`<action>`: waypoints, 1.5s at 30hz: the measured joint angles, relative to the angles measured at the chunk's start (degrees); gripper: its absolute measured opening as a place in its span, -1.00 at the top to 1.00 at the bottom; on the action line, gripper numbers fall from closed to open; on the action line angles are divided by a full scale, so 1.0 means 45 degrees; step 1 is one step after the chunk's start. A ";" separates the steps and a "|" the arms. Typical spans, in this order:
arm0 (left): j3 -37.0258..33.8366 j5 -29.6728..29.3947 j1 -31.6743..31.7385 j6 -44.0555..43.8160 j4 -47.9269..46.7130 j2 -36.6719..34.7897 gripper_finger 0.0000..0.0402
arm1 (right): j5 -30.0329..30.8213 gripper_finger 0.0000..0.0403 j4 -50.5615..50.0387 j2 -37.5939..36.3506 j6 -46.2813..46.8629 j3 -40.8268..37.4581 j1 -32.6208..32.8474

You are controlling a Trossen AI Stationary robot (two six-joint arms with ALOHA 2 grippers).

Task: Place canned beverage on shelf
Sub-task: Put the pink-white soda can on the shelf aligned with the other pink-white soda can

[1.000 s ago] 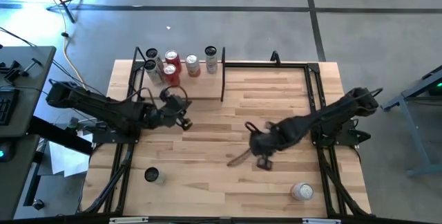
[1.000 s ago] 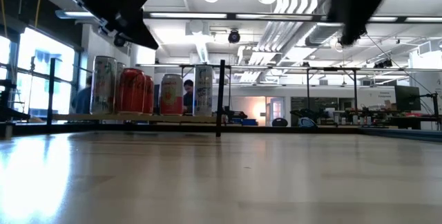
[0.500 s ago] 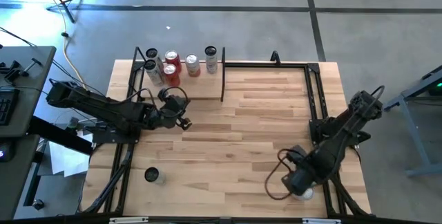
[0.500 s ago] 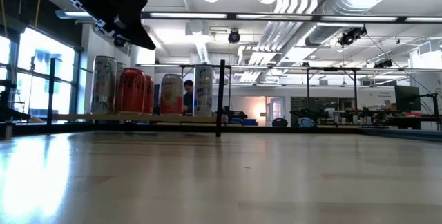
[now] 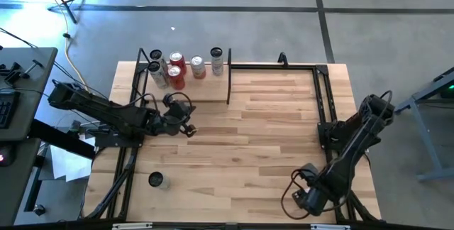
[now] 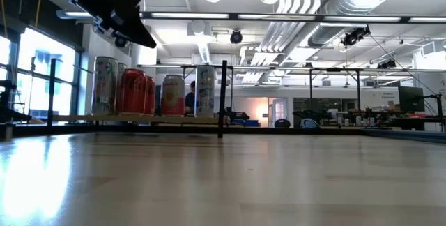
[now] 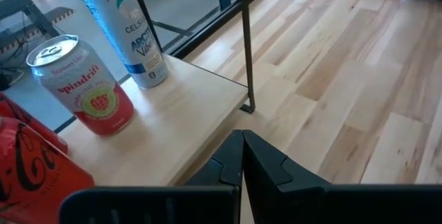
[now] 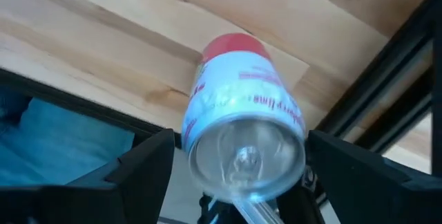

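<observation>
Swinging away from the middle of the table (image 5: 269, 123), my right arm has travelled to the near right corner, and its tool (image 8: 238, 182) has gone from pressed together to spread wide. It now hangs over a can standing upright, white with red lettering and a red end; the shiny end faces the wrist camera and the can sits between my two spread fingers (image 8: 141, 165), though I cannot tell whether they touch it. In the high view that can is hidden under my arm. My left arm has barely shifted; it reaches in from the left side of the table and its tool (image 7: 242, 156) is pressed together, holding nothing, just beside the front edge of the shelf (image 5: 202, 91). That shelf stands at the far left of the table, a light board with thin black uprights. On it stand two tall silver cans (image 6: 104, 85), two red cans (image 6: 134, 91), a shorter pink-and-white can (image 7: 81, 84) and a tall white-and-blue can (image 7: 124, 32), all upright and close together. One more can stands upright (image 5: 156, 179) near the front left edge of the table, well apart from both my tools.
</observation>
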 joint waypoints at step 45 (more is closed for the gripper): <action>-0.1875 -0.0110 -0.2261 -0.2296 0.1027 -0.0044 1.00 | 0.1515 -0.35 -0.2272 0.4553 -2.0452 0.7442 -1.0803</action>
